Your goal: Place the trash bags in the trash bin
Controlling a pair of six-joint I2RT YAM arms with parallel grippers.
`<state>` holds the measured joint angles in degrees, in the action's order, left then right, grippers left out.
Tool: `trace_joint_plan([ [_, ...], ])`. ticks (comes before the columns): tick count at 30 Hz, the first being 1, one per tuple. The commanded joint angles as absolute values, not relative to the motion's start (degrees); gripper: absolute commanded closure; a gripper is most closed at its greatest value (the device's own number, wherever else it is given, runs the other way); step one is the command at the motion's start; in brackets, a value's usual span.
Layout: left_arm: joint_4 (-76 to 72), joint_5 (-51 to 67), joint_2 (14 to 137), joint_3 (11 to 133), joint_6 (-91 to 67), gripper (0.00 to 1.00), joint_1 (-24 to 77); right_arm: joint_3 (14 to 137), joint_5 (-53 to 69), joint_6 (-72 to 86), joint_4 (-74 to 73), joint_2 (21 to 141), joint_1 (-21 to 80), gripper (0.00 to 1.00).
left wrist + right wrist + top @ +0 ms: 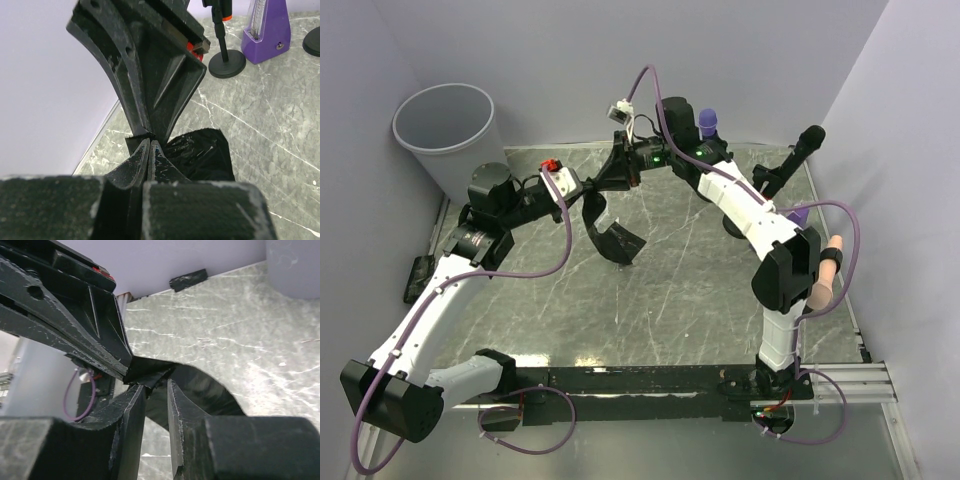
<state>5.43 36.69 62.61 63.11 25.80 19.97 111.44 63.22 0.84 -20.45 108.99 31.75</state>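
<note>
The left end effector (149, 142) is pressed shut on the top of the black trash bag (617, 240). The bag hangs over the middle of the bench (680, 300). The right end effector (156, 382) sits at the same edge, its jaws a little apart. The trash bin (445, 130) stands by the back left corner, well apart from the bag. The left arm is nearer to it.

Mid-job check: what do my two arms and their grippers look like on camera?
The left arm and right arm both have white links between chunky black joints, with a thin purple cable looping along each. The left gripper and right gripper are matte black, with ribbed, tapering fingers scuffed pale at the edges. A green light glows on the right arm.
</note>
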Motion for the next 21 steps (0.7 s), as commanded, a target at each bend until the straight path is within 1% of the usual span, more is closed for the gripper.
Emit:
trace_joint_plan([
  [1,3.9,37.4,61.0,65.0,25.4,0.99,20.3,112.8,66.7,4.6,-17.6,109.8,32.2,0.72],
  [4,3.6,37.2,60.9,65.0,24.6,0.99,20.7,112.4,67.3,5.9,-17.0,110.0,32.3,0.74],
  [6,4.0,37.3,60.8,65.1,24.4,0.99,20.9,111.6,68.5,7.4,-15.3,109.8,32.3,0.79],
  [8,4.1,36.8,60.6,64.6,24.6,0.99,21.3,110.7,70.5,8.6,-12.9,109.5,32.3,0.87],
  [10,4.0,36.3,60.4,64.2,24.7,0.99,21.5,109.5,72.2,10.7,-9.1,109.0,32.0,1.00],
  [13,4.0,34.5,60.3,63.5,25.0,0.99,21.7,108.9,71.6,11.5,-8.2,108.2,31.6,1.00],
  [15,3.3,32.7,60.2,63.0,24.8,0.99,21.7,109.9,66.0,7.3,-14.7,107.5,31.5,1.00],
  [17,2.9,31.0,60.0,62.3,25.0,0.99,21.7,110.3,55.2,2.2,-21.2,105.9,31.5,1.00],
  [18,3.2,30.6,60.0,62.2,25.2,0.99,21.7,110.1,49.9,0.5,-23.0,105.2,31.5,1.00],
  [21,3.5,29.5,60.0,61.0,26.3,0.99,21.7,108.6,38.7,-3.9,-25.8,102.8,31.2,1.00],
])
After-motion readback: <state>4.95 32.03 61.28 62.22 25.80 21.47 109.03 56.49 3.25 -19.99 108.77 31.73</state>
